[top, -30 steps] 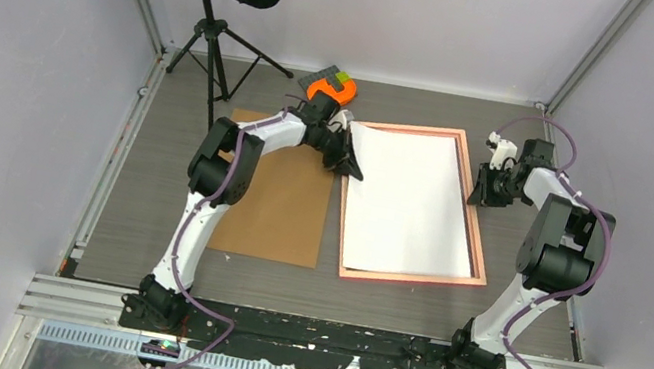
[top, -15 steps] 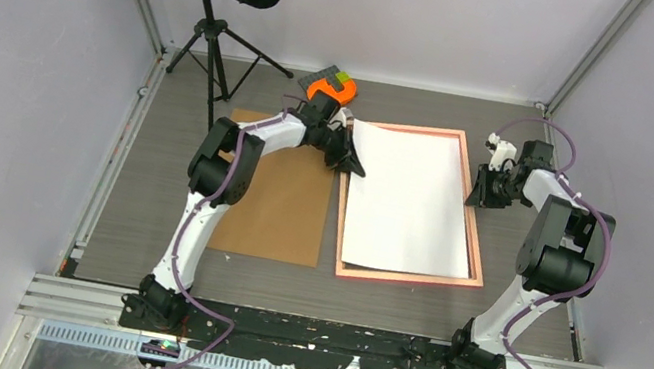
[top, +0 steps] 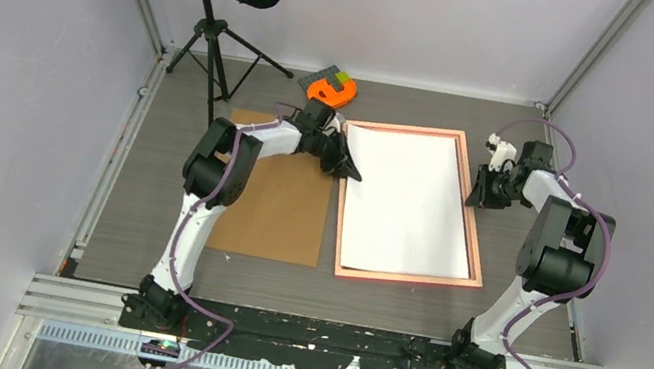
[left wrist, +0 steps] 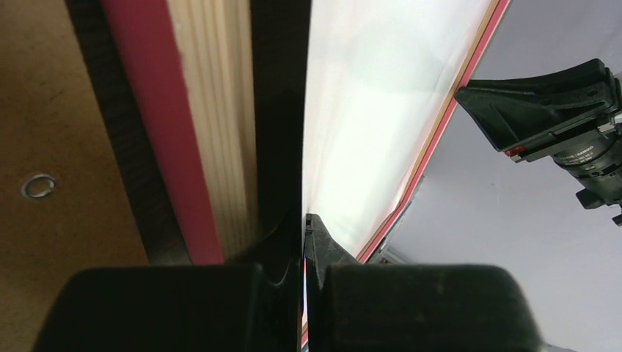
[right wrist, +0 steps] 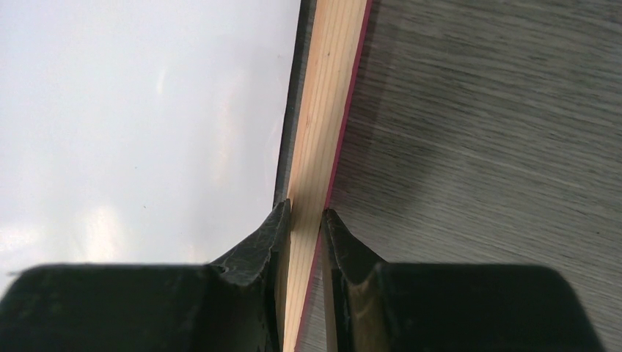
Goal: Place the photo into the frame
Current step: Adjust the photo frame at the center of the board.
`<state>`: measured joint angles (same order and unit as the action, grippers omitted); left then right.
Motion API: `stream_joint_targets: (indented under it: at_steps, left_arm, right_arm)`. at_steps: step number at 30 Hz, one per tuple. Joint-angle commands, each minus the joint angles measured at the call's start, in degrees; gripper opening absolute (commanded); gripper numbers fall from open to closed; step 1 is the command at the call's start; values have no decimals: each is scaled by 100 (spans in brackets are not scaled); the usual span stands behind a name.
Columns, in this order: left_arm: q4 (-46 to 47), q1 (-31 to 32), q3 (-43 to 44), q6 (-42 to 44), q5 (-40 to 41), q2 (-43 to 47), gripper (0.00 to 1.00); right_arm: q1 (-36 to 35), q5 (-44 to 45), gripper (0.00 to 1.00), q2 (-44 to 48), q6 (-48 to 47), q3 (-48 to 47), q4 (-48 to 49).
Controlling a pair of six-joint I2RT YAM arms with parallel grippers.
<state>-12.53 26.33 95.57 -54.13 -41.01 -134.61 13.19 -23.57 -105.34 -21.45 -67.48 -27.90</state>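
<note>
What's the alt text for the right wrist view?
The right gripper pinches the pale wooden side rail of the frame between its fingers. The photo, showing white, lies left of the rail; grey wood-grain table is on the right.

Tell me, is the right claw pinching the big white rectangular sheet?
Not quite. The right gripper is pinching the side rail of the thin salmon-pink wooden frame, not the white rectangular sheet, as the right wrist view shows.
</note>
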Motion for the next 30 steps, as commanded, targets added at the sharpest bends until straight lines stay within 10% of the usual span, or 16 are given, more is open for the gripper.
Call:
stream_joint_targets:
  at_steps: [1,25,30]
  left_arm:
    - [420,-49,-157,-281,144,330,0]
    - [732,-49,-341,-628,217,194,0]
    - [487,-49,-316,-491,247,250,23]
  right_arm:
    - [-122,-249,6,175,43,178,-241]
    - [-116,-212,6,206,128,200,-203]
    - [-115,-213,6,206,121,189,-220]
